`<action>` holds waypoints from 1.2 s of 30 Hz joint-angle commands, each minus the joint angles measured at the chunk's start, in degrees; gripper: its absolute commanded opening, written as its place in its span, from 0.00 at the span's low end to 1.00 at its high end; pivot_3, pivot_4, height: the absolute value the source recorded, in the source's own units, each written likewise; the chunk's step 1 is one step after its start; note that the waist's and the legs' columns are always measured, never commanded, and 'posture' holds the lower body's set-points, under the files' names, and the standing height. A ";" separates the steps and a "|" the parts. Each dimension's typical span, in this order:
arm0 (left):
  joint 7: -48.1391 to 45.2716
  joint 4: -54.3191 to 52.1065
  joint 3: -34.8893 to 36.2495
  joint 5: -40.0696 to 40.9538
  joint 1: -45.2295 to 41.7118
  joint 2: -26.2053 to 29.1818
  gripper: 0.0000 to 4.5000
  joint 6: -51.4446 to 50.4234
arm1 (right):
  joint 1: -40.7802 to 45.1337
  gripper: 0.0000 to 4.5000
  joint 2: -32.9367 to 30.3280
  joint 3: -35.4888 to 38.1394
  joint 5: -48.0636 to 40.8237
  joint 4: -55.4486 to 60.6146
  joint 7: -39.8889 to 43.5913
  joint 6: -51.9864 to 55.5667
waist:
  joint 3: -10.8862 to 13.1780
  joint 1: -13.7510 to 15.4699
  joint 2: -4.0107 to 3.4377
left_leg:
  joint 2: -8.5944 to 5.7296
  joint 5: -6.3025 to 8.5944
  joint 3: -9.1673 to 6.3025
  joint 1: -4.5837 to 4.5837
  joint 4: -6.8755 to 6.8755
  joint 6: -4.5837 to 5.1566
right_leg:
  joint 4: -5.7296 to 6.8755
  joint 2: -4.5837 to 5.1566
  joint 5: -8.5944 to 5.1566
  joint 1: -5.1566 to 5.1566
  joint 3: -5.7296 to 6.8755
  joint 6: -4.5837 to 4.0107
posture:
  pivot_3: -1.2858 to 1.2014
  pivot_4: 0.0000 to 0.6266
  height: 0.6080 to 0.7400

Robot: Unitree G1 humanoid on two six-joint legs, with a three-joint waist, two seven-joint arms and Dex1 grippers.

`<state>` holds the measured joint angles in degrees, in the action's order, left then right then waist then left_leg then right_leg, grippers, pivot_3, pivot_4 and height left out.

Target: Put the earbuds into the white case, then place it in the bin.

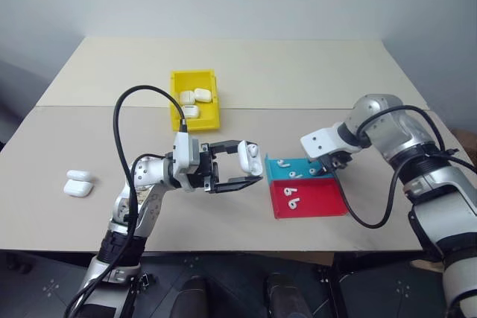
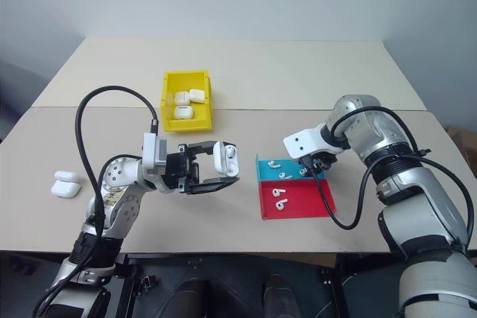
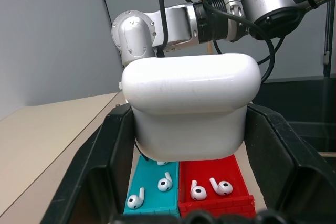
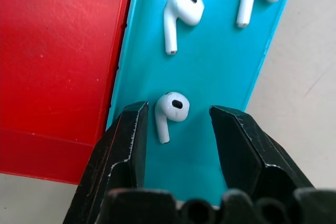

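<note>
one earbud between the open right hand fingers, right wrist view

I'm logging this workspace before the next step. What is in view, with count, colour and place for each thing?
table: one, beige, under everything.
bin: one, yellow, far side of the table, left of centre.
cases in the bin: three, white, lying together.
closed cases: two, white, touching, near the table's left edge.
teal tray: one, right of centre, against the red tray's far side.
red tray: one, nearer the robot.
earbuds in the teal tray: three, white.
earbuds in the red tray: two, white.
open white case: one, held above the table.
left gripper: black, shut on the open white case.
right gripper: black, open, straddling one teal-tray earbud.
</note>
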<state>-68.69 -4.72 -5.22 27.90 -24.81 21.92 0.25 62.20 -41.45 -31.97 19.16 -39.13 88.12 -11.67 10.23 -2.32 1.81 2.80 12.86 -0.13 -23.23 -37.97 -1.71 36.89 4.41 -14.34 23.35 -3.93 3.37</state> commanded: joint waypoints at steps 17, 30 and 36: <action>0.20 -2.67 -0.28 0.55 -0.58 0.95 0.62 -0.28 | 0.15 0.25 0.63 1.55 0.99 -0.73 0.00 -2.80 | 0.00 -0.03 0.00 | 0.00 0.00 0.00 0.00 0.00 0.00 | 0.01 0.00 0.00 0.00 0.00 0.00 | 0.52 0.24 1.00; 0.27 -2.13 -0.14 0.59 -0.97 0.54 0.62 0.25 | 1.28 0.25 0.47 3.25 0.30 -0.58 -1.21 -1.51 | 0.00 -0.04 0.00 | 0.00 0.00 0.00 0.02 0.00 0.00 | 0.03 0.00 0.00 0.00 0.00 0.00 | 0.52 0.24 1.00; 1.37 -2.57 -0.36 1.76 -2.42 -1.06 0.62 -0.70 | 0.19 0.25 -4.22 17.02 -11.80 12.78 -0.62 13.87 | 0.16 0.35 -0.24 | 0.00 0.00 -0.01 -0.02 0.00 0.00 | 0.03 0.01 0.00 0.00 0.00 0.00 | 0.52 0.24 1.00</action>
<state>-67.98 -4.76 -5.77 28.52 -25.93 21.34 -0.34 61.74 -43.54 -20.41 11.85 -31.82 87.01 -2.69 10.39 -1.97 1.57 2.80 12.86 -0.15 -23.28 -37.97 -1.71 36.91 4.43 -14.34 23.35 -3.92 3.37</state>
